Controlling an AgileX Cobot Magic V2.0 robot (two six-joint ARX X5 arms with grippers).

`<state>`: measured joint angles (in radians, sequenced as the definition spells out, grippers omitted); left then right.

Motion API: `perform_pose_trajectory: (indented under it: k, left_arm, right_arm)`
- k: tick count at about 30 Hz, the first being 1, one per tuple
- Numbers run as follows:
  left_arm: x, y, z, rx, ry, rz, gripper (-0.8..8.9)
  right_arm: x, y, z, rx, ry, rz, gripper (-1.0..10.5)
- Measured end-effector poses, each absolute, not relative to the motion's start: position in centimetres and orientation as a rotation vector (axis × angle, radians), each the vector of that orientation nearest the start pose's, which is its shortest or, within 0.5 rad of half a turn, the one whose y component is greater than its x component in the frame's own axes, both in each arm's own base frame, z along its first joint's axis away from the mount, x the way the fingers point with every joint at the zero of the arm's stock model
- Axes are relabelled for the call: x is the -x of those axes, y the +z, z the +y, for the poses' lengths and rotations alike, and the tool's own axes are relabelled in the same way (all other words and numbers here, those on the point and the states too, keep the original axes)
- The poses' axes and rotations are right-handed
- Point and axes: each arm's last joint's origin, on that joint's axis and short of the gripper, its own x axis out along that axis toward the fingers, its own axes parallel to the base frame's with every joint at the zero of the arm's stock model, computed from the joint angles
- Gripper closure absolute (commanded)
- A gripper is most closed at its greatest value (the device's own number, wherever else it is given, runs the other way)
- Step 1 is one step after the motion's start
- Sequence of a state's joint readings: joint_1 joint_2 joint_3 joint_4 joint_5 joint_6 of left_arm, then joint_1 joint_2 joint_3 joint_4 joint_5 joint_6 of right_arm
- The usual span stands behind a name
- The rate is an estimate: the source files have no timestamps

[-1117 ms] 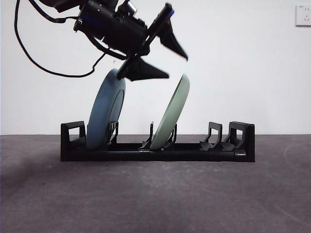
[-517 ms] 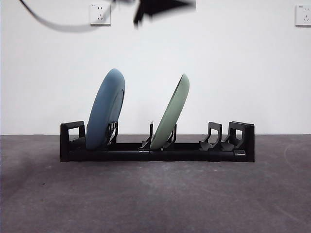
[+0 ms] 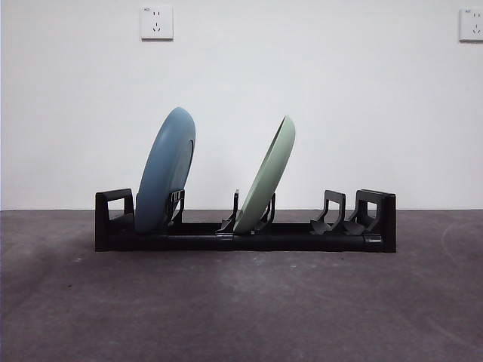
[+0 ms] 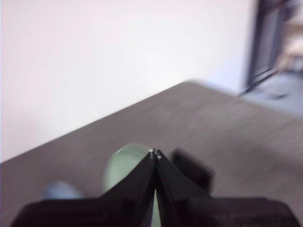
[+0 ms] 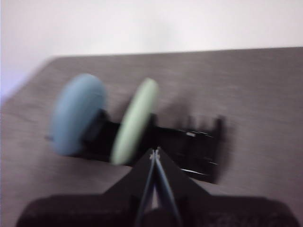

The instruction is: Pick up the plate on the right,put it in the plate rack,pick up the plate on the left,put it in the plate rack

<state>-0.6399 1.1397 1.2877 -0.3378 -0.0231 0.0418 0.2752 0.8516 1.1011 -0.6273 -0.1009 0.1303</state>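
Front view showed the plate rack [image 3: 245,230] on the dark table [image 3: 241,302], with both plates standing in it. The blue plate [image 3: 166,170] leaned in the slots at the rack's 9 o'clock end; the green plate [image 3: 266,175] tilted toward 1 o'clock near the middle. Prongs at the 3 o'clock end held nothing. The left gripper [image 4: 155,154] and the right gripper [image 5: 154,152] were each clenched with nothing between the jaws, well apart from the rack.
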Motion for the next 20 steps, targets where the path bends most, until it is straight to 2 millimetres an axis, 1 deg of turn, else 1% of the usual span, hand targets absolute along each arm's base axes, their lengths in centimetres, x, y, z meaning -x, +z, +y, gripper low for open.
perform_pose_trajectory:
  k: [3,5,7,10,13,15,17,20]
  left_arm:
    - [-18.1,41.9,-12.1,-0.135,-0.555,0.212,8.21]
    - [-17.5,41.2,-10.6,-0.134,-0.511,0.214,8.21]
    - [-16.8,39.9,-9.3,-0.127,-0.468,0.220,8.21]
    - [-15.4,37.2,-7.9,-0.099,-0.432,0.238,8.21]
    - [-14.0,34.3,-6.8,-0.067,-0.403,0.256,8.21]
    - [-13.1,32.9,-6.2,-0.050,-0.380,0.266,8.21]
    - [-12.3,32.6,-5.9,-0.031,-0.376,0.286,8.17]
    - [-11.9,32.5,-5.7,-0.020,-0.372,0.306,8.17]
  right_arm:
    - [-14.6,38.3,4.3,-0.066,0.303,0.369,9.6]
    - [-13.8,37.6,4.0,-0.066,0.303,0.338,9.6]
    - [-13.0,36.5,3.8,-0.066,0.296,0.323,9.6]
    - [-12.1,34.1,3.5,-0.062,0.279,0.329,9.6]
    - [-11.6,31.5,3.3,-0.058,0.276,0.365,9.6]
    - [-11.6,30.4,3.3,-0.064,0.272,0.397,9.5]
    - [-11.8,30.3,3.4,-0.090,0.265,0.404,9.5]
    - [-12.2,30.3,3.5,-0.125,0.258,0.414,9.5]
